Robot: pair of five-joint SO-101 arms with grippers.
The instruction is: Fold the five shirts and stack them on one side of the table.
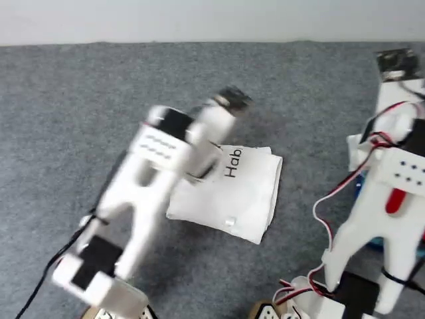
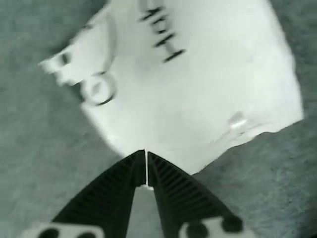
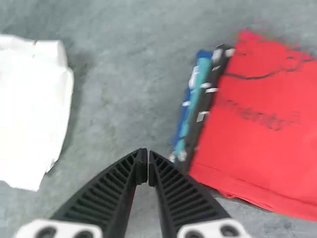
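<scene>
The white shirt (image 1: 246,193) lies folded near the middle of the table (image 1: 66,100), apart from the others. Its shape is almost square, so I cannot give it a clear long axis. It is turned a little against the table edges.

The left gripper (image 2: 146,154) hangs over this shirt, at the shirt's edge on the side of the left arm. Its jaws are pressed together, and I see no cloth between them. From these tips the whole shirt spreads forward and away.

The right gripper (image 3: 148,152) has its jaws together too, with nothing in them. It is above bare table, between the white shirt and the stack.

The stack (image 3: 267,119) sits at the right edge of the table, below the right arm. A strip of bare table separates it from the white shirt.

The count is five shirts. Four are in the stack: a red one on top, then the edges of a black one (image 3: 208,104), a teal one (image 3: 190,114) and a blue one (image 3: 184,106). The white one is the fifth.

I judge that the folding is done and what remains is to bring the white shirt rightwards onto the red one. The left gripper is the nearer one to the shirt, and the right gripper is nearer to the stack. Either would have to open first.
</scene>
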